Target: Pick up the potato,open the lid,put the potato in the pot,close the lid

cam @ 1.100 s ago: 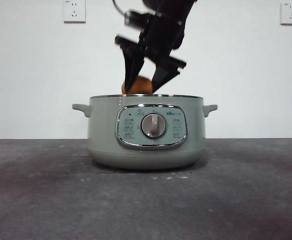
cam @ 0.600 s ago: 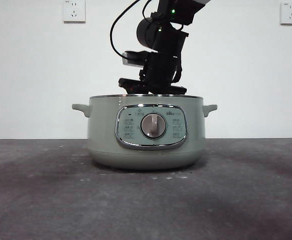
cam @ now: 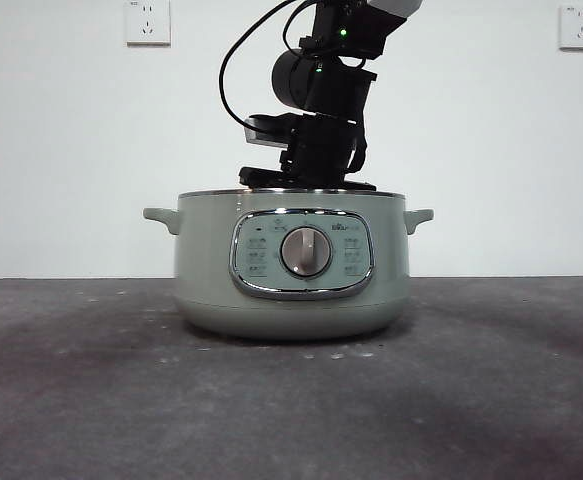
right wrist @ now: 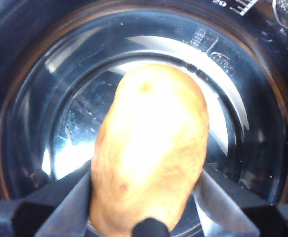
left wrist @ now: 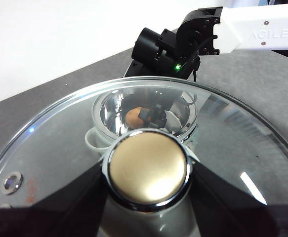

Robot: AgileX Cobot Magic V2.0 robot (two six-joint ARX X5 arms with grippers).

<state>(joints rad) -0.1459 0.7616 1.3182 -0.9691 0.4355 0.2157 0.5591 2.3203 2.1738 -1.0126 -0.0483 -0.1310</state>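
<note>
Hiding right hand [right wrist: 146, 217] in front view: pot [cam: 291, 265] wall covers it below rim, only wrist showing. Right arm reaching steeply down into pot, hand clamped on potato [right wrist: 151, 148] above shiny inner bowl. Left hand [left wrist: 148, 207] gripping lid [left wrist: 60, 148] by knob, held aloft, well above pot.

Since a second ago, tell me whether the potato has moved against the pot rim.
Yes. The potato went down: earlier it showed above the pot rim in the front view, now it is below it, inside the pot, held by the right gripper.
</note>
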